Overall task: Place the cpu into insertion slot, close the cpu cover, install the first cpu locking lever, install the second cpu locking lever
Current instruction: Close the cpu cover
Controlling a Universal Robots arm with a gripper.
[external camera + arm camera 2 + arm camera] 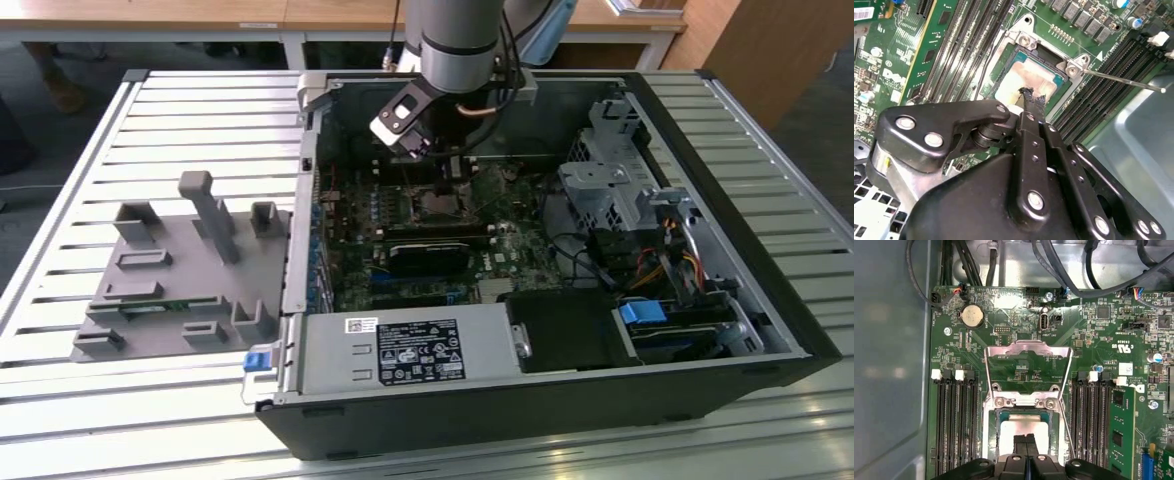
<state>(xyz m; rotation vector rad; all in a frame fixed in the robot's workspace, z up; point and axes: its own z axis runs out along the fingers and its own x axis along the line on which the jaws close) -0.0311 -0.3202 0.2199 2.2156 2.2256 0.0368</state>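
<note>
The cpu lies flat in the insertion slot on the green motherboard, its silver top smeared with pale paste. It also shows in the first wrist view as the cpu. My gripper is shut, its black fingertips pressed together and resting on or just above the cpu's near edge. In the exterior view the gripper hangs straight over the slot. The cpu cover stands swung open behind the slot, with the board visible through its cut-out. A thin locking lever rod sticks out free beside the slot.
Long black memory slots flank the socket on both sides. A circuit card sits just in front of the nearer slots. The case wall, drive cage and power supply ring the board. A grey fixture lies outside on the slatted table.
</note>
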